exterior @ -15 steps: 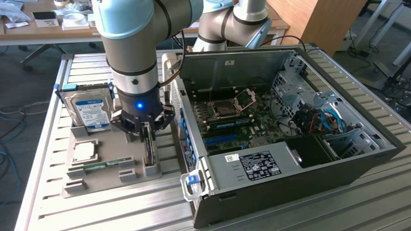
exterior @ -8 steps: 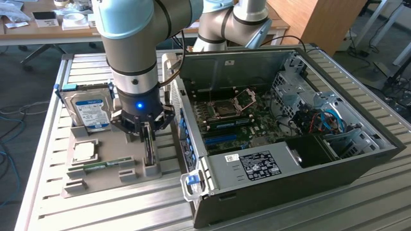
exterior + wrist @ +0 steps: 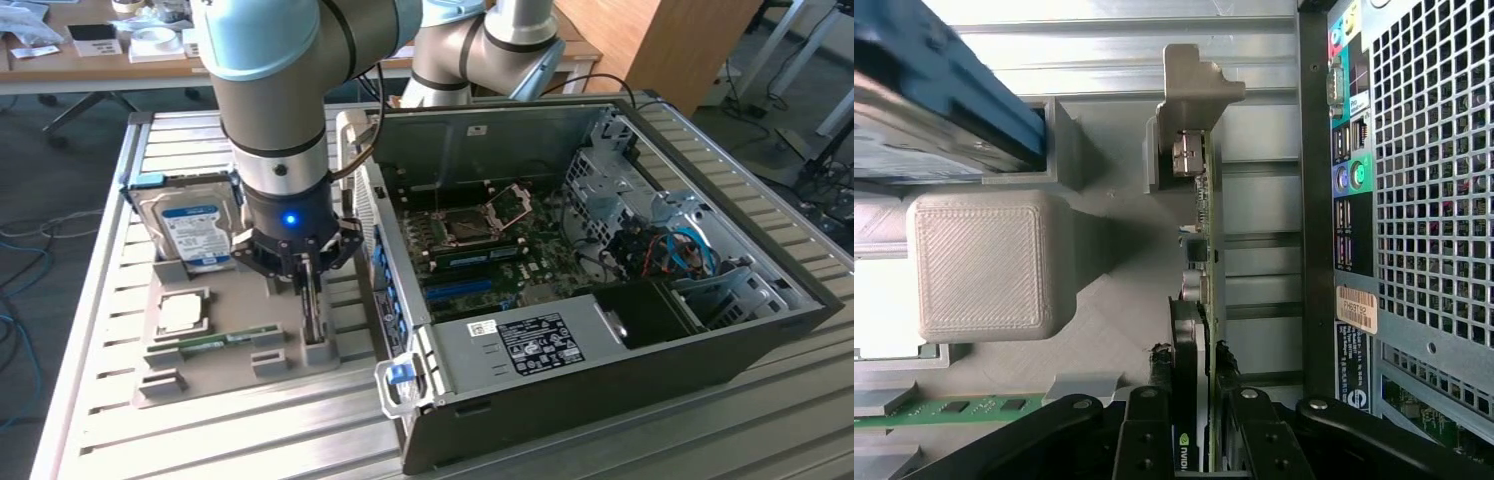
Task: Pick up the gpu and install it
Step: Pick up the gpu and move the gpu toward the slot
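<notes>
One gpu (image 3: 1206, 250) inside the end effector (image 3: 1194, 390)

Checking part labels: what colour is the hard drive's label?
Mostly blue with some white, on the hard drive; clearest in the exterior view.

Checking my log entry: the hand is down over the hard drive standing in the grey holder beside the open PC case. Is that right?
No. The hand is down over the gpu, not the hard drive, which stands farther to the exterior view's left; the wrist view shows it. The rest holds.
</notes>
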Controlling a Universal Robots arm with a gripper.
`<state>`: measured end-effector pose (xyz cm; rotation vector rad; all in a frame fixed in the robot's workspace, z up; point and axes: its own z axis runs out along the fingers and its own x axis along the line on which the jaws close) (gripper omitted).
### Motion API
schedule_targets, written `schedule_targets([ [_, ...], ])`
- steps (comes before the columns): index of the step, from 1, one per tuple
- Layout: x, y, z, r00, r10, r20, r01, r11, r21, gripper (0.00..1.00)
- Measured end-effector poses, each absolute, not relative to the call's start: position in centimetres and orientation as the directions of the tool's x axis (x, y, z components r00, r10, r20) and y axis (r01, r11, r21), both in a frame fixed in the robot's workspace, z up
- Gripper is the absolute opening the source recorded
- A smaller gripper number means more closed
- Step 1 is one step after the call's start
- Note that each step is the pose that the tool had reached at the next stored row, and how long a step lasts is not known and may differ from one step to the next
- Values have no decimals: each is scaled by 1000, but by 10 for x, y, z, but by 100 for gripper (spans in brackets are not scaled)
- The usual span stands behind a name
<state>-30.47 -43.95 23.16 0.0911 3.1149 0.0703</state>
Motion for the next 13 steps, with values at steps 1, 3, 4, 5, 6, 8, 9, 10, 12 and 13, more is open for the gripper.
schedule_targets([
  [1,-305,-440,232,-998,59,-23,58,997,46,27],
  [3,-305,-440,232,-998,59,-23,58,997,46,27],
  [4,-305,-440,232,-998,59,-23,58,997,46,27],
  [5,-305,-440,232,-998,59,-23,58,997,46,27],
  [6,-305,-440,232,-998,59,-23,58,997,46,27],
  [8,-305,-440,232,-998,59,-23,58,997,46,27],
  [9,-305,-440,232,-998,57,-23,56,997,47,27],
  [10,-305,-439,232,-998,53,-23,52,997,48,27],
  [12,-305,-439,232,-999,42,-23,41,998,48,27],
  [13,-305,-440,232,-999,41,-23,40,998,48,27],
])
